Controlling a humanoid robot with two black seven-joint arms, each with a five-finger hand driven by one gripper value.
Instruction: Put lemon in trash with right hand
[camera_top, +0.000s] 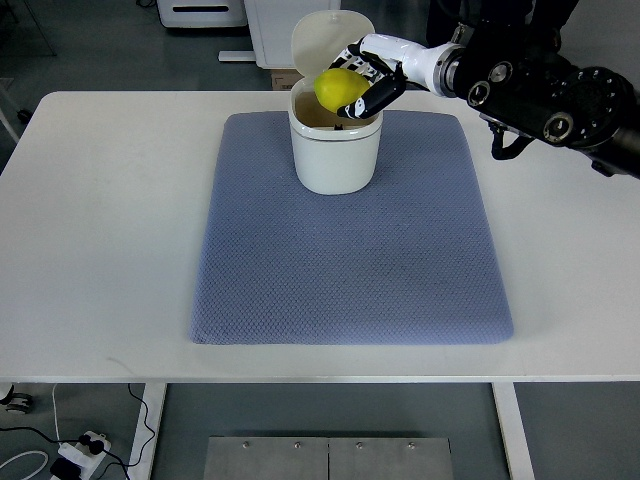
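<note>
Nearest the camera, below the table edge, a white power strip (78, 450) with cables lies on the grey floor at the lower left, and a metal plate (328, 458) with small screws sits between the table's white legs. Above that, the white table (95, 250) spreads smooth and matte across the view, carrying a blue-grey mat (350, 260) with rounded corners and a fine quilted, diamond-like weave; its front edge looks soft and slightly puffed. Toward the far end of the mat stands a small white trash can (336, 155), round and gently tapered, glossy like plastic, with its oval lid (322, 38) tipped up and back so the opening shows. Directly over that opening is the lemon (338, 90), bright yellow and egg-shaped, held just above the rim (not resting inside the can). The right hand (368, 80) clasps it from the right side, its black-and-white fingers (382, 94) curled around the fruit, one dark finger pointing down toward the rim. The wrist is a white shell that meets a bulky black forearm (545, 90) studded with round metal fittings, reaching in level from the right edge over the table's far corner. Beyond the table, white cabinet bases (205, 12) stand on the floor.
</note>
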